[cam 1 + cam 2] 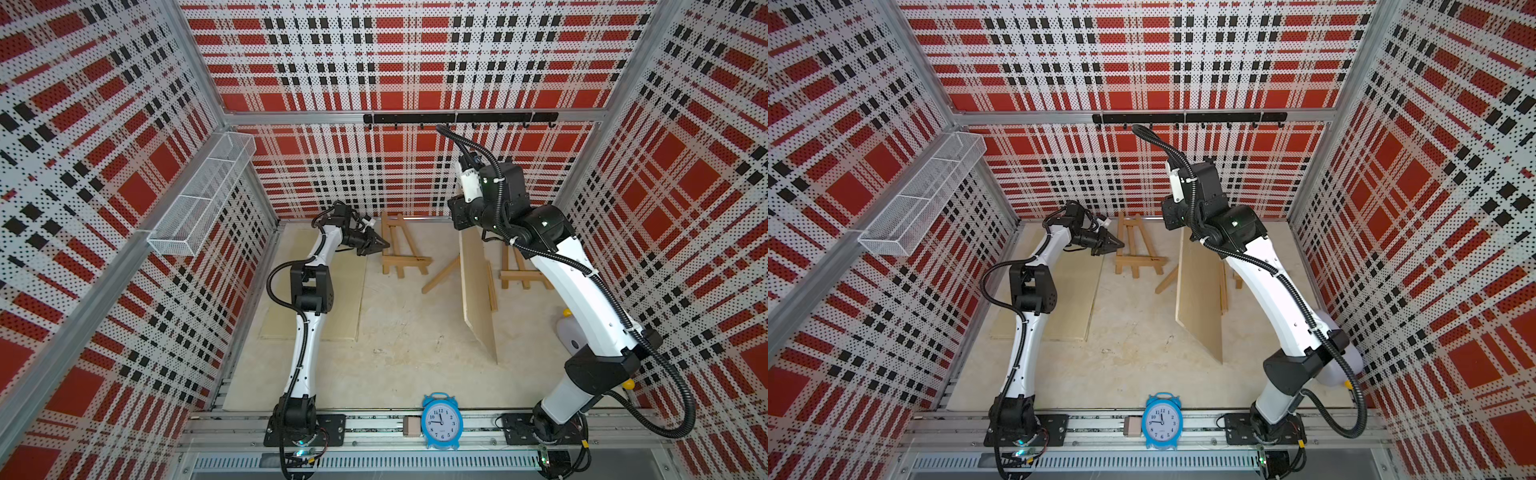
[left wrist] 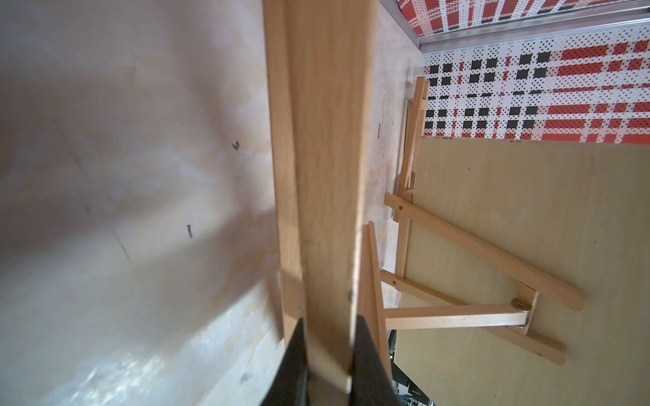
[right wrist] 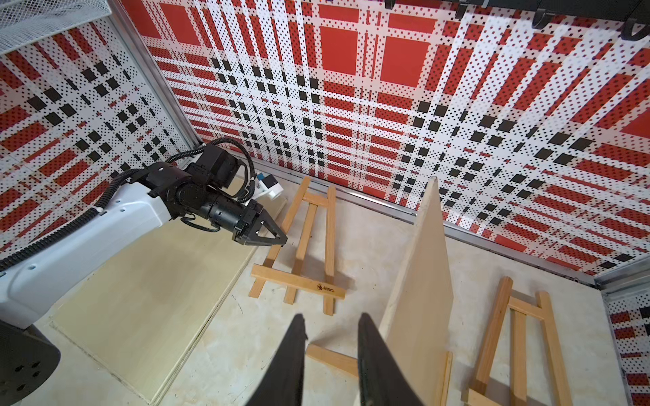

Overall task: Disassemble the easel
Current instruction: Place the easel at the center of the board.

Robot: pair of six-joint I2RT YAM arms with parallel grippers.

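Left end effector clamped on leg of easel, crossbar logo "Mone…"; right end effector slightly apart, empty.

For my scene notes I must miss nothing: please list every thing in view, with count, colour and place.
back easel: one, light wood, far centre
middle easel: one, light wood, centre
right easel: one, light wood, far right
upright board: one, pale wood, against the middle easel
flat board: one, pale wood, left
clock: one, blue, front rail
block: one, beige, beside the clock
wire basket: one, white, left wall
hook rail: one, black, back wall
rounded thing: one, white and yellow, right edge, partly hidden
left gripper: one, black, shut on back easel
right gripper: one, black, open, over the middle easel
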